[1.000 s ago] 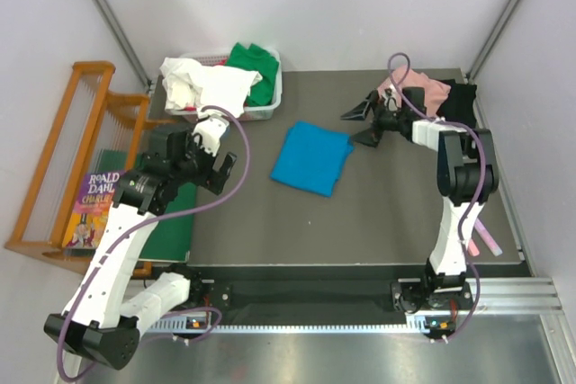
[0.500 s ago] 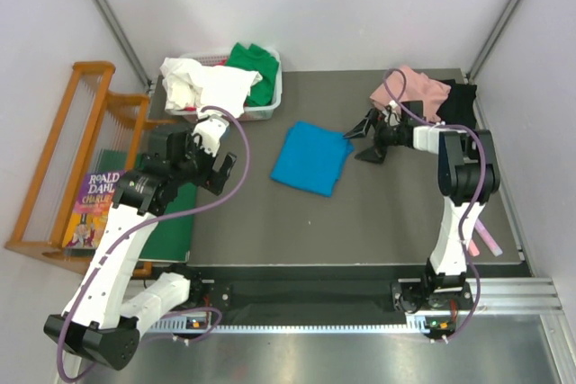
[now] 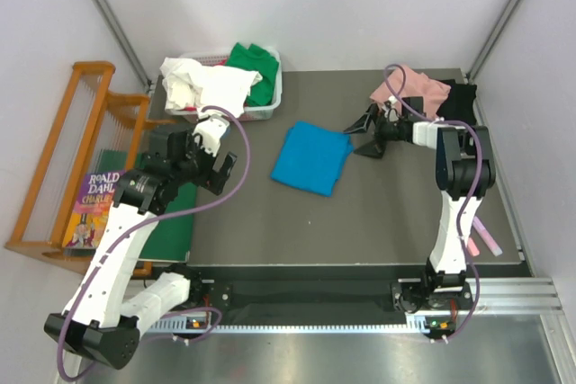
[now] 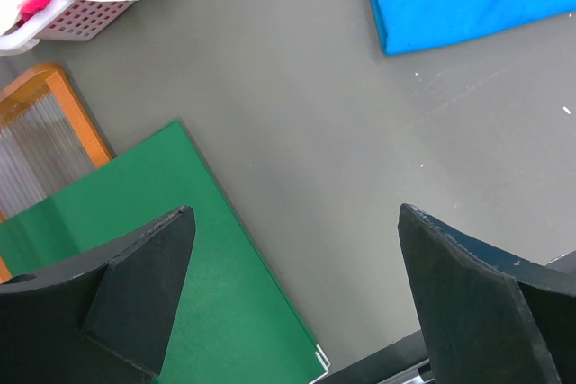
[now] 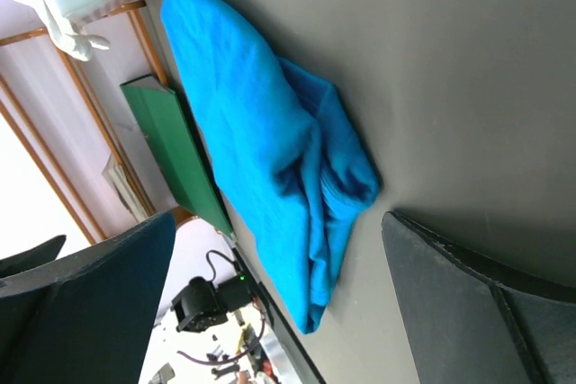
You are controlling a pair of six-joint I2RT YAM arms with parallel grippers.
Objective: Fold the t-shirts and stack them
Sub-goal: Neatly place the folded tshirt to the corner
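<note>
Both white tubular arms [image 3: 112, 249], bolted to the black base rail [image 3: 306, 294], have black joints, looping purple cables [image 3: 246, 161] and black wedge-shaped fingers [image 4: 135, 303].

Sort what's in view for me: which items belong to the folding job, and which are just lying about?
Job: blue t-shirt, folded; pink t-shirt and black t-shirt at the far right; white t-shirt and green t-shirt in the basket.
Lying about: green board, book, wooden frame, pink stick.
</note>
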